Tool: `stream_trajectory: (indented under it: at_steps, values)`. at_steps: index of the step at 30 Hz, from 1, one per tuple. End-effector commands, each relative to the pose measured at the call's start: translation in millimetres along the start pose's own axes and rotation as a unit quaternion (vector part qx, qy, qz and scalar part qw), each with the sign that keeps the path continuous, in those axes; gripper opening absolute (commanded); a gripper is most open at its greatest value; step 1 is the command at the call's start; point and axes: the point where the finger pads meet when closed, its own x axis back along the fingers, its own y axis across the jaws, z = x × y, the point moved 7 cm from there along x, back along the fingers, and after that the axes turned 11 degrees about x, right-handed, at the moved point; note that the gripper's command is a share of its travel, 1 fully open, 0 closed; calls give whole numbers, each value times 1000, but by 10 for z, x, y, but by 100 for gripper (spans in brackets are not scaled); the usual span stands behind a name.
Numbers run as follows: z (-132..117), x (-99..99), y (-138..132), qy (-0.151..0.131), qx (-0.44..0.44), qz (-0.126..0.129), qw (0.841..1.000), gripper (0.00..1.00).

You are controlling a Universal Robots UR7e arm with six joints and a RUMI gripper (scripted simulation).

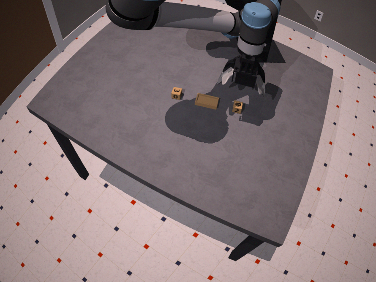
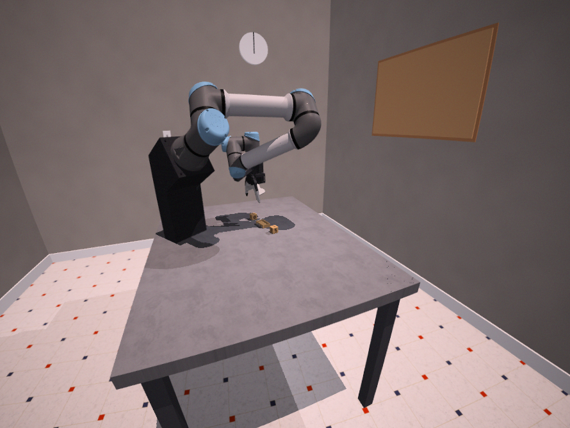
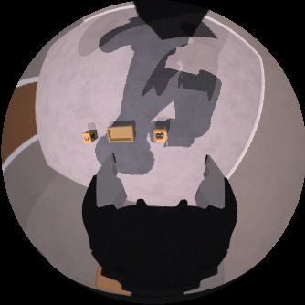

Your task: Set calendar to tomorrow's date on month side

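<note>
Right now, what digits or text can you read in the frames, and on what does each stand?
"3" on top and "0" on a side of the left cube.
"8" on top and "2" on a side of the right cube.
Tray: no month name readable from these views.
Wall clock: no numerals, only a hand.
Corkboard: blank.
The gripper stands open, off both cubes.

table (image 1: pixel 127 157): grey | on it: tray (image 1: pixel 207 101), cube (image 1: pixel 176 93), cube (image 1: pixel 237 107), arm pedestal (image 2: pixel 177 202)
</note>
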Motion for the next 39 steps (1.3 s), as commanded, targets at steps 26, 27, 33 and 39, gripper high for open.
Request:
stream_trajectory:
  at_steps: [26, 27, 33, 39]
  values:
    - [23, -85, -337, 9, -295, -10, 955, 100]
    - [24, -86, -343, 10, -300, -10, 954, 100]
    - [30, -105, -441, 12, -377, -11, 926, 100]
    - [36, -122, -540, 14, -449, -12, 893, 100]
